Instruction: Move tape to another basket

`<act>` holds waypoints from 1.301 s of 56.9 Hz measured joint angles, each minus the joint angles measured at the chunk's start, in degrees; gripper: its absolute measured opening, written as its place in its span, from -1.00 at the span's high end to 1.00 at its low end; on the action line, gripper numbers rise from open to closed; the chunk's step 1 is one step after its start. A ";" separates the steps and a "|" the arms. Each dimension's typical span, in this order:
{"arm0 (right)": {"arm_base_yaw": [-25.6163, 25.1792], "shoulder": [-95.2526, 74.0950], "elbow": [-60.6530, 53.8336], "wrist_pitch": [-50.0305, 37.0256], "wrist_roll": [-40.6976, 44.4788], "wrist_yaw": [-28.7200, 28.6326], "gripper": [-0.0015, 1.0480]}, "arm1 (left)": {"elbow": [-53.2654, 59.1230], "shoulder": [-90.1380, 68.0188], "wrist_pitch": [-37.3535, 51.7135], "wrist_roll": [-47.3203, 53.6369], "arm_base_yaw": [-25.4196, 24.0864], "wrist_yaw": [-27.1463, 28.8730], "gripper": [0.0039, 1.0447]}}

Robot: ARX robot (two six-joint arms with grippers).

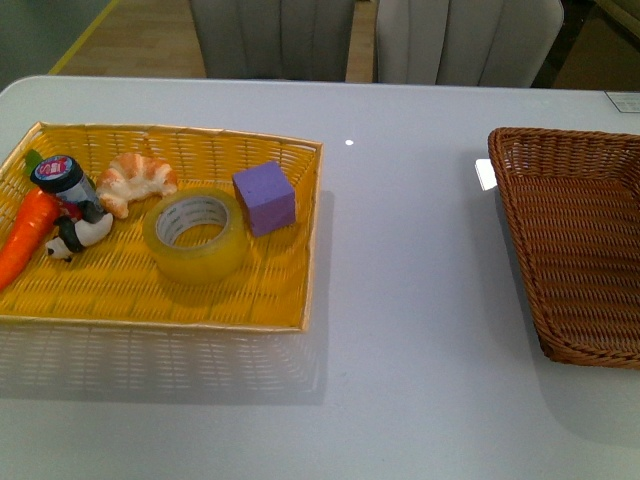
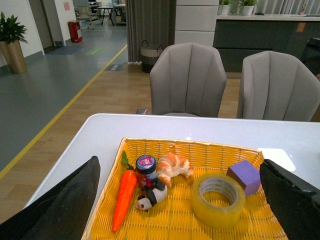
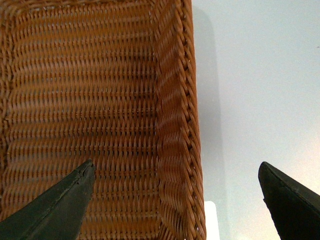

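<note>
The tape (image 1: 196,236), a yellowish translucent roll with a white core, lies flat in the bright yellow basket (image 1: 260,300) on the table's left. The left wrist view shows the tape (image 2: 218,199) between my left gripper's (image 2: 180,200) wide-open black fingers (image 2: 70,200), which hang above and short of it, touching nothing. The brown wicker basket (image 1: 575,250) sits at the table's right edge, with nothing visible inside. My right gripper (image 3: 176,197) hovers open over that basket's rim (image 3: 175,125). Neither arm shows in the front view.
Sharing the yellow basket with the tape are a purple cube (image 1: 265,197), a croissant (image 1: 137,180), a small dark jar (image 1: 62,176), a panda figure (image 1: 75,236) and a carrot (image 1: 28,236). Two grey chairs (image 2: 187,80) stand behind the white table (image 1: 410,300).
</note>
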State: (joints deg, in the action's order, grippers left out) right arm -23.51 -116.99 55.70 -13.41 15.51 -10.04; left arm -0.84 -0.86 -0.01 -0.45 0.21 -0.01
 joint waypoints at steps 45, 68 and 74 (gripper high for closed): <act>4.63 -7.39 2.45 2.67 -2.40 2.47 0.79 | 0.00 0.00 0.00 0.00 0.00 0.00 -0.83; 16.76 -1.81 -2.58 3.78 -8.72 1.77 0.88 | 0.00 0.00 0.00 0.00 0.00 0.00 -0.83; 20.02 -1.66 -3.80 3.78 -12.17 2.82 0.88 | 0.00 0.00 0.00 0.00 0.00 0.00 -0.83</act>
State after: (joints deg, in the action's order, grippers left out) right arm -3.49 -118.65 51.90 -9.63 3.33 -7.22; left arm -0.84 -0.86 -0.01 -0.45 0.21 -0.01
